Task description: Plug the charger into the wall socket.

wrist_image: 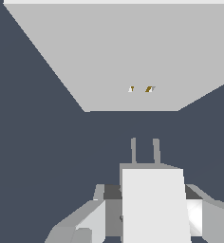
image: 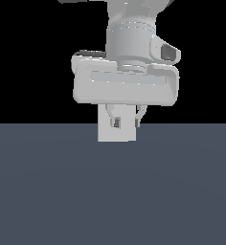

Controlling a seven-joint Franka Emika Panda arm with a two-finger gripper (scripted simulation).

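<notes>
In the wrist view the charger (wrist_image: 154,209) is an off-white block sitting between my fingers (wrist_image: 92,220), its two prongs (wrist_image: 133,151) pointing at the wall socket (wrist_image: 109,52). The wall socket is a light-grey plate with two small dark holes (wrist_image: 131,88) some way ahead of the prongs, with a gap of floor between. My gripper (wrist_image: 152,223) is shut on the charger. In the exterior view the gripper (image: 127,122) hangs in front of the wall socket (image: 104,135), and the charger blends with the plate behind it.
A flat dark blue-grey floor (image: 113,191) stretches all around under a black background. The arm's wide hand (image: 125,86) covers the upper part of the plate in the exterior view.
</notes>
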